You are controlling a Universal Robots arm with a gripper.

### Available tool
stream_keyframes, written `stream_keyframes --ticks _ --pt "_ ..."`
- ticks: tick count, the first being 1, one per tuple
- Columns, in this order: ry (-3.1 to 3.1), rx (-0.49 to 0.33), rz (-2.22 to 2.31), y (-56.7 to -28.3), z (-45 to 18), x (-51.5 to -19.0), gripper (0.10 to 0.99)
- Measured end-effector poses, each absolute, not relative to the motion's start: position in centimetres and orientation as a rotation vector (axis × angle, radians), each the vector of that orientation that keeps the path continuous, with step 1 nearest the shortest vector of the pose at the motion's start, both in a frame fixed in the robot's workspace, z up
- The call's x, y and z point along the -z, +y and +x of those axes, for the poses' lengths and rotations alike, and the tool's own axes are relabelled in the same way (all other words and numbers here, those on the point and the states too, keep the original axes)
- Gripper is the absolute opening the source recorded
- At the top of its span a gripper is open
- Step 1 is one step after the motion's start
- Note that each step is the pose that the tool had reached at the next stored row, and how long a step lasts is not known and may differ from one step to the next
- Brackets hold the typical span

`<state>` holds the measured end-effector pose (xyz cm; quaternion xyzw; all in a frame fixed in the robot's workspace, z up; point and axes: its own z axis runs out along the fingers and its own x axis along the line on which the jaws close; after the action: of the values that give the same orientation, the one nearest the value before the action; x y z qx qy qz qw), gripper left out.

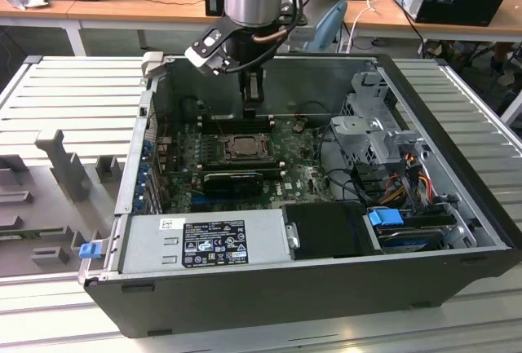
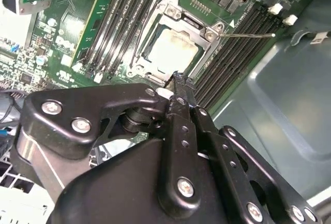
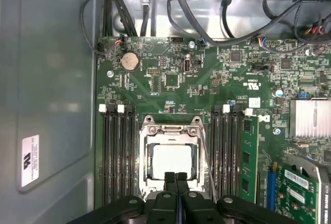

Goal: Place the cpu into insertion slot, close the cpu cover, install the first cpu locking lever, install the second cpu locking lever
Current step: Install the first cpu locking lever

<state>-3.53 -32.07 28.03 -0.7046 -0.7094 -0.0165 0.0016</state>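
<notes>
The cpu lies flat in the insertion slot, its pale metal top showing through the window of the cpu cover, which lies down over it. In the exterior view the cpu sits mid-board inside the open computer case. My gripper hangs just above the socket's edge, fingers shut together with nothing between them. It is also seen as the gripper and the gripper. A thin silvery locking lever juts out sideways from the socket corner over the memory slots. Beside the socket runs a thin lever.
Long black memory slots flank the socket on both sides. A black graphics card lies just in front of it. Power supply, drive cage and cables crowd the case. A finned heat sink stands nearby.
</notes>
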Motion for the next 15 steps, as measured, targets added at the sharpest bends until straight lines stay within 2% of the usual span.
stream_keyframes --ticks 3,15 --pt "-2.226 0.052 -2.211 -32.07 -3.53 -28.98 0.106" --pt "-2.480 0.051 -1.916 -32.07 -3.53 -29.01 0.106"
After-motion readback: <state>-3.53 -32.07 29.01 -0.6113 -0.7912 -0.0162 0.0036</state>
